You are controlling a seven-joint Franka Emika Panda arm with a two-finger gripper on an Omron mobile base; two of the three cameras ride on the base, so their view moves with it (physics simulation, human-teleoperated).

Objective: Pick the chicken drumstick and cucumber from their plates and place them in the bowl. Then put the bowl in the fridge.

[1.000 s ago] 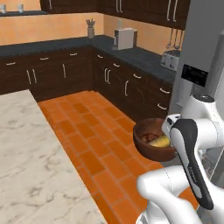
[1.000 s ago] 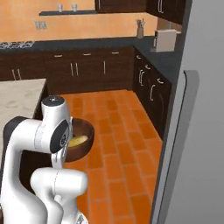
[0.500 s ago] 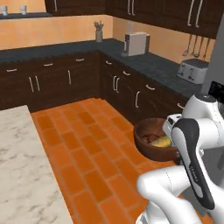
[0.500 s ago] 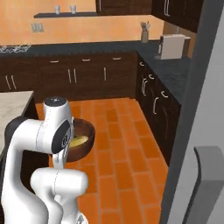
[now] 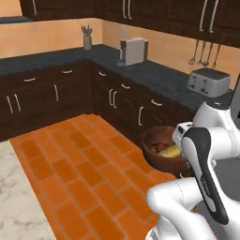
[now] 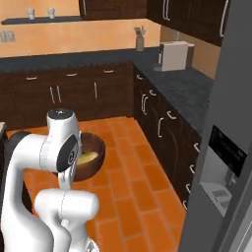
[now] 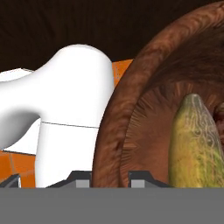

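The dark brown wooden bowl (image 5: 161,151) hangs over the orange floor, close in front of my arm, also seen as the bowl (image 6: 92,158) from the other side. My gripper (image 7: 111,177) is shut on the bowl's thick rim (image 7: 118,113). Inside lies the yellow-green cucumber (image 7: 194,144), and the cucumber (image 5: 170,151) shows from the base too. The reddish-brown chicken drumstick (image 7: 220,120) peeks in beside it at the frame edge. The grey fridge (image 6: 231,83) with its black dispenser panel (image 6: 225,150) stands at the right, door shut. The plates are out of view.
Dark cabinets under a black counter wrap the corner, carrying a toaster (image 5: 208,82), a coffee machine (image 5: 133,50) and a utensil holder (image 5: 87,41). A marble island corner (image 5: 14,206) sits at lower left. Orange tile floor (image 5: 79,164) lies open ahead.
Both base views have swung across the kitchen, so the base has turned; the island has slid away left and the fridge front fills the right. The bowl stays held in the gripper.
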